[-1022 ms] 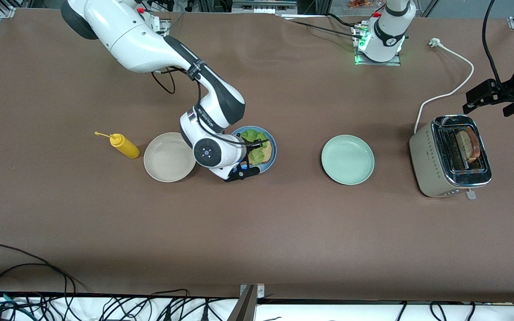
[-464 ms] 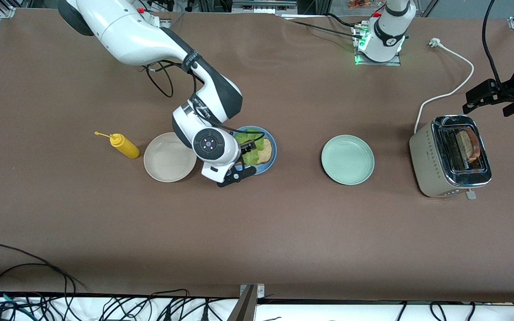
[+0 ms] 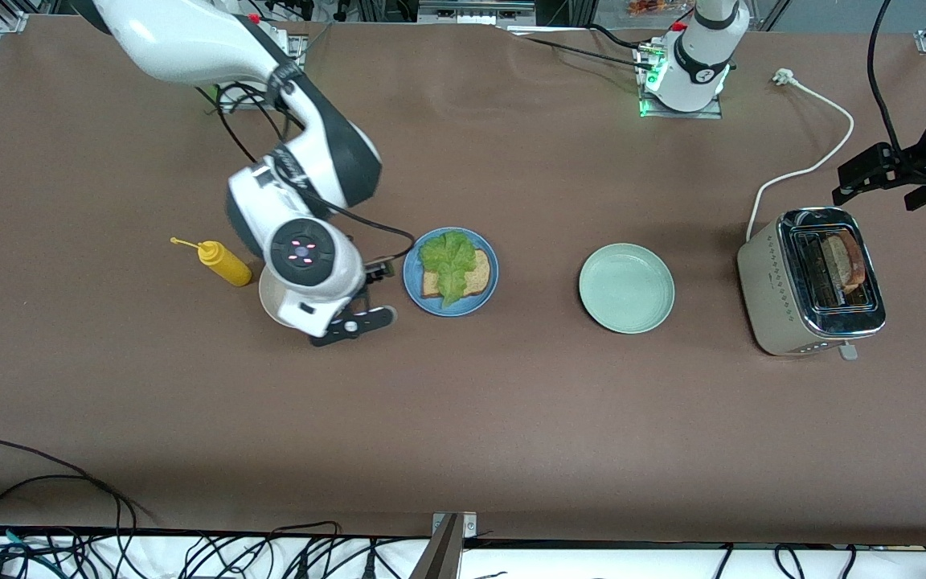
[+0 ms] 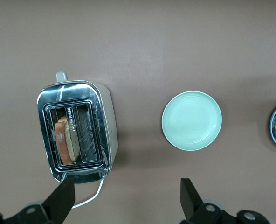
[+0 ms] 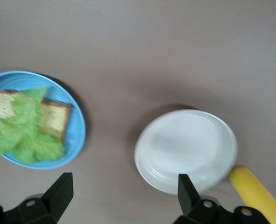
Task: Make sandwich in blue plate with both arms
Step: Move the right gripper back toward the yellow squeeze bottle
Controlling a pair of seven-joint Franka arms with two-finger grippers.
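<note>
The blue plate (image 3: 412, 283) holds a brown toast slice (image 3: 476, 278) with a green lettuce leaf (image 3: 448, 260) lying on top. My right gripper (image 3: 368, 296) hangs open and empty over the table between that plate and the cream plate. The right wrist view shows its gripper (image 5: 124, 189), the blue plate (image 5: 78, 125), the toast slice (image 5: 57, 119) and the lettuce (image 5: 22, 133). A second toast slice (image 3: 846, 260) stands in the toaster (image 3: 784, 297). My left gripper (image 3: 855, 178), in its own view (image 4: 126, 192), waits open over the table beside the toaster (image 4: 105, 121).
A cream plate (image 5: 187, 149) sits beside the blue one, mostly under my right wrist. A yellow mustard bottle (image 3: 222, 262) lies next to it toward the right arm's end. A mint-green plate (image 3: 626, 288) stands between the blue plate and the toaster. The toaster's white cord (image 3: 821, 153) trails toward the bases.
My right gripper opened, leaving the lettuce on the toast, then rose and drew away from the blue plate toward the cream plate. The left arm stayed still.
</note>
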